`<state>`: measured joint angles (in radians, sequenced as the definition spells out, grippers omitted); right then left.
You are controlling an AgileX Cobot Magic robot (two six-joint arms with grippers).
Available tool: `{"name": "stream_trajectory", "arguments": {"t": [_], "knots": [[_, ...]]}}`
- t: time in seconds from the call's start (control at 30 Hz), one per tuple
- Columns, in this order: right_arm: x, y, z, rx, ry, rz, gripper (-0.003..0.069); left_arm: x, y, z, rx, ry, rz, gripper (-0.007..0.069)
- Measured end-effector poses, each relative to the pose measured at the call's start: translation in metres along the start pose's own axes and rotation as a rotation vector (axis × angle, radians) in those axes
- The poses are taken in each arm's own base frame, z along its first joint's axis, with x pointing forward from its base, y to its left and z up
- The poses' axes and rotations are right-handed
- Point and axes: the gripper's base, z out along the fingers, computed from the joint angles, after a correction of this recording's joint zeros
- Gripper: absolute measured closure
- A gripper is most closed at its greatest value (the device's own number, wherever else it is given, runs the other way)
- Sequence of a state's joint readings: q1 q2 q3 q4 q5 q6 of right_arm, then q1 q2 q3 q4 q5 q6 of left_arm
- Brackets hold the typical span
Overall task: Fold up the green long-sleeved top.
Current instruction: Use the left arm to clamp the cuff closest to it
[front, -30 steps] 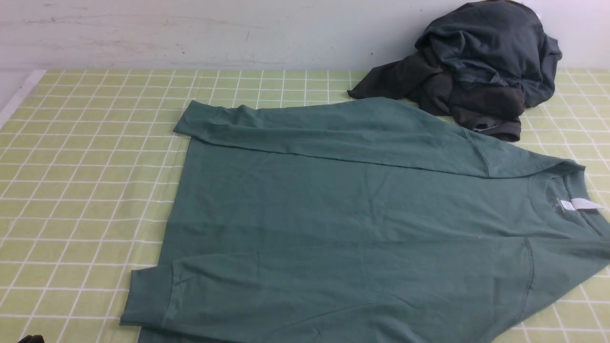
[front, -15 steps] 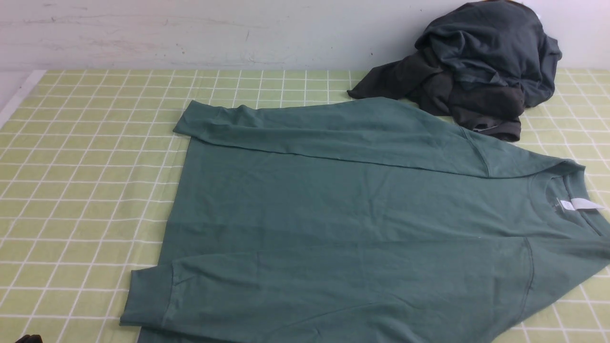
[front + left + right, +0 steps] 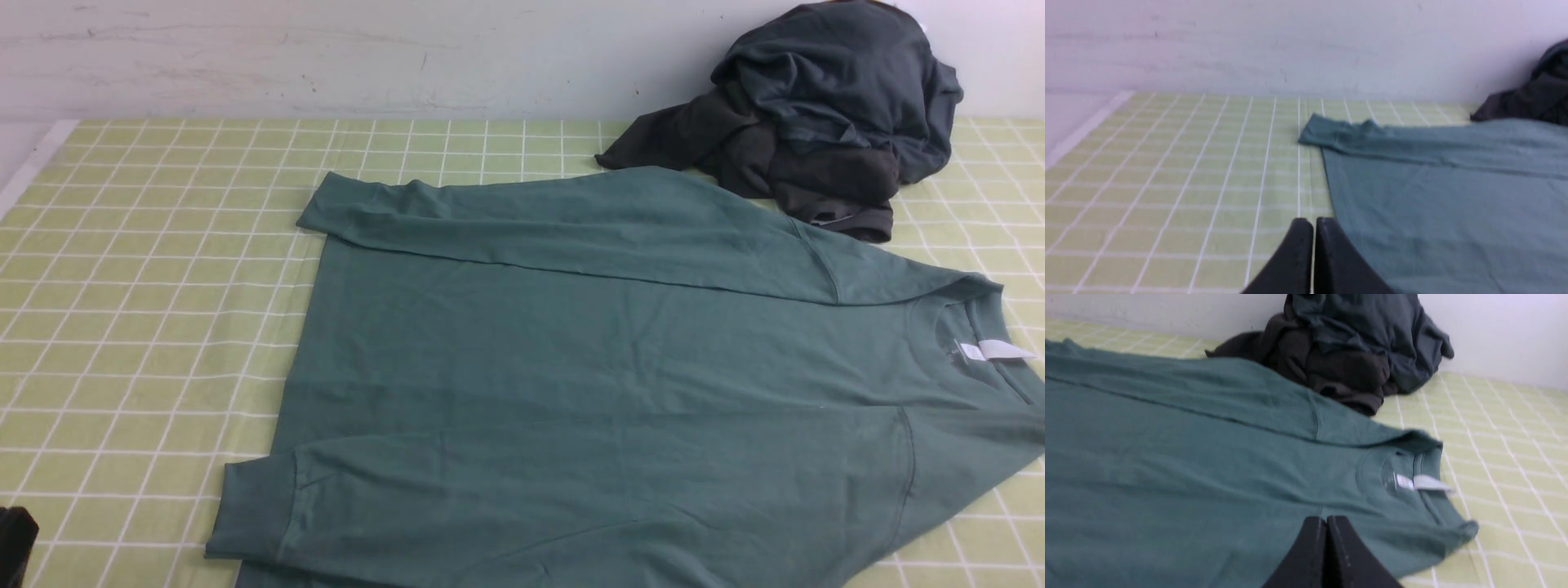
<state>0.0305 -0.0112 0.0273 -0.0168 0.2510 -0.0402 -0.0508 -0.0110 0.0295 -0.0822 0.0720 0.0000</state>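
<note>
Checked green bench (image 3: pixel 122 327): green long-sleeved top (image 3: pixel 571 392) lies flat at centre, sleeves folded inward. Dark clothing heap (image 3: pixel 816 122) at two o'clock, touching its far sleeve. Left jaws, right jaws: closed, empty.

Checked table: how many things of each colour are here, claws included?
Green: 1, the green long-sleeved top
Dark grey: 1, the heap of clothing, garments inside uncountable
Black: 2, the left claw and right claw, both shut
Total: 4
</note>
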Motion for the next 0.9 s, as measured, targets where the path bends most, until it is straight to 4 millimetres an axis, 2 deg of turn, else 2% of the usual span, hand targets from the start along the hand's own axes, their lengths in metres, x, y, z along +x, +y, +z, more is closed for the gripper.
{"name": "stream_trajectory", "arguments": {"t": [0.23,0.27,0.3,0.43,0.5,0.53,0.6,0.67,0.73,0.8,0.9], "knots": [[-0.037,-0.001,-0.008,0.010,-0.425,0.028,0.0673,-0.025,0.000,-0.003,0.000,-0.279,0.000,0.0627],[-0.047,-0.002,-0.013,0.003,-0.542,0.061,0.0673,-0.032,0.000,-0.006,0.003,-0.361,-0.017,0.0627],[-0.048,-0.002,-0.014,0.002,-0.556,0.065,0.0673,-0.033,0.000,-0.006,0.004,-0.373,-0.019,0.0627],[-0.065,-0.004,-0.028,-0.016,-0.805,0.141,0.0673,-0.058,0.000,-0.021,0.060,-0.688,-0.163,0.0627],[-0.071,-0.004,-0.032,-0.019,-0.868,0.143,0.0673,-0.072,-0.002,-0.027,0.100,-0.755,-0.209,0.0627],[-0.077,-0.004,-0.034,-0.020,-0.885,0.145,0.0673,-0.085,-0.005,-0.031,0.119,-0.776,-0.206,0.0627],[-0.101,-0.006,-0.039,-0.020,-0.921,0.144,0.0673,-0.119,-0.012,-0.036,0.144,-0.746,-0.139,0.0627],[-0.139,-0.009,-0.043,-0.018,-0.933,0.126,0.0673,-0.152,-0.017,-0.032,0.118,-0.610,-0.033,0.0627],[-0.163,-0.010,-0.042,-0.016,-0.903,0.097,0.0673,-0.176,-0.018,-0.024,0.074,-0.509,0.008,0.0627],[-0.192,-0.010,-0.029,-0.006,-0.783,0.022,0.0673,-0.188,-0.012,0.002,-0.019,-0.282,0.005,0.0627],[-0.202,-0.011,-0.002,0.010,-0.560,-0.055,0.0673,-0.180,-0.003,0.035,-0.129,-0.012,-0.047,0.0627]]}}
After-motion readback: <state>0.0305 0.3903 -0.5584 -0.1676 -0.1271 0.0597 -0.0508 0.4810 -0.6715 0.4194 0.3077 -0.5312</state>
